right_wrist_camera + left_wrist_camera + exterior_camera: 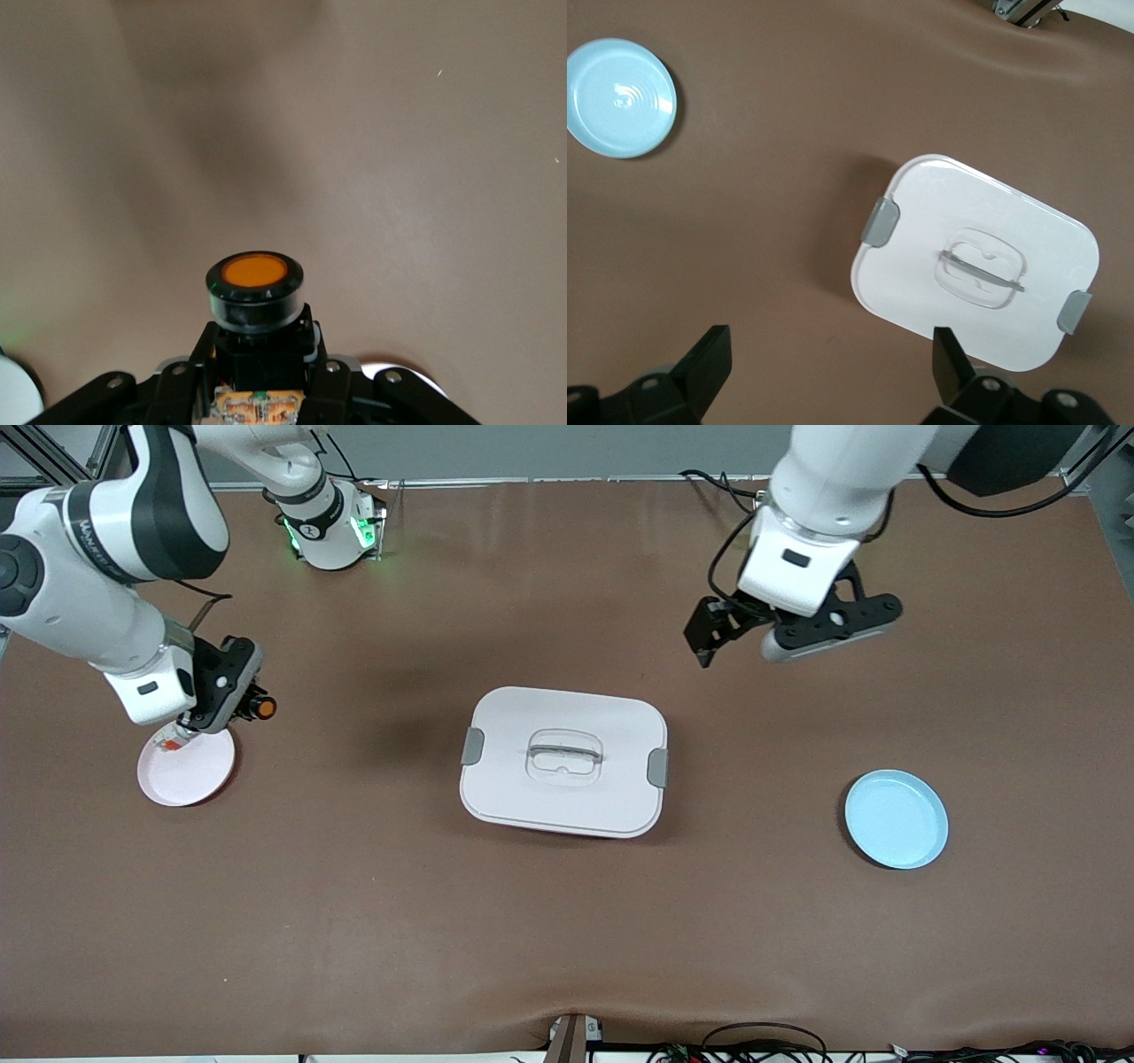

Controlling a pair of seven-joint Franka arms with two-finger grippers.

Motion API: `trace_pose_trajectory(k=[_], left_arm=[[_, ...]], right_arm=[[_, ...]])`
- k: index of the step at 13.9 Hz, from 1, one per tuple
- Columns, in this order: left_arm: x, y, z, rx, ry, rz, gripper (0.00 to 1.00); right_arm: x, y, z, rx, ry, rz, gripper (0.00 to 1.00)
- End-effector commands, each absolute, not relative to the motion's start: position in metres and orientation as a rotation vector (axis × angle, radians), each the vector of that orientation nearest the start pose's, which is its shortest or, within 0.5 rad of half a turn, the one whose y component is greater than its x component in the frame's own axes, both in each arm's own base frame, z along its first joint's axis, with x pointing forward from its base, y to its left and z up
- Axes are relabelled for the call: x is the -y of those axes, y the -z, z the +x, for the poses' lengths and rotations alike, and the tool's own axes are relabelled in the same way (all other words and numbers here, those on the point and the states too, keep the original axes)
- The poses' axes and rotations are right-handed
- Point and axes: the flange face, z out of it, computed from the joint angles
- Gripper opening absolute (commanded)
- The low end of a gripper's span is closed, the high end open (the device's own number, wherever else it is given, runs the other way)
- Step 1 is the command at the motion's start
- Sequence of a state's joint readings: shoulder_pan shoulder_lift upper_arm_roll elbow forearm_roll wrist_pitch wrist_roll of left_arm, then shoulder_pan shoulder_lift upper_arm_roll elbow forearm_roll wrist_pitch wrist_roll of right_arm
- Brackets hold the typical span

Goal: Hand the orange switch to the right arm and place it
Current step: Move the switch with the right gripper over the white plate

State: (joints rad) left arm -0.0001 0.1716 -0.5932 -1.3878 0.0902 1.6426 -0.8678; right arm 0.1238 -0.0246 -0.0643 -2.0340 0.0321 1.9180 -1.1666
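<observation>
Orange switch [260, 708] clamped in right pincer [241, 707] over pink plate [188, 769] rim; left pincer [709, 631] spread wide, idle over bare table [567, 921].

No text, label or number can be read on anything here.

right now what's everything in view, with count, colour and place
orange switch: one, black with an orange end, held in the right pincer
pink plate: one, pink, toward the right arm's end of the table, nothing on it
box: one, white with grey clips, lid on, mid-table
blue plate: one, light blue, toward the left arm's end
right pincer: shut on the switch, over the pink plate's rim
left pincer: open, empty, over bare table
</observation>
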Motion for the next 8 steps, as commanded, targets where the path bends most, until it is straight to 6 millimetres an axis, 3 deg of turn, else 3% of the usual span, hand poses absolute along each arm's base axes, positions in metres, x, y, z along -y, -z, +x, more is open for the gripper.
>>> trace_pose_trajectory(k=[1,3,6,8], left_arm=[[0.280,-0.645,0.526,0.348,0.163,-3.162,1.00],[0.256,-0.653,0.529,0.283,0.196,-3.145,1.00],[0.210,-0.649,0.534,0.163,0.181,-3.127,1.00],[0.168,-0.647,0.542,0.099,0.164,-3.147,1.00]], right_arm=[[-0.002,-0.415,0.525,1.886,-0.106,-2.473,0.00],[0.036,-0.398,0.526,1.980,-0.122,-2.466,0.00],[0.059,-0.371,0.523,2.103,-0.186,-2.438,0.00],[0.083,-0.352,0.516,2.109,-0.165,-2.466,0.00]])
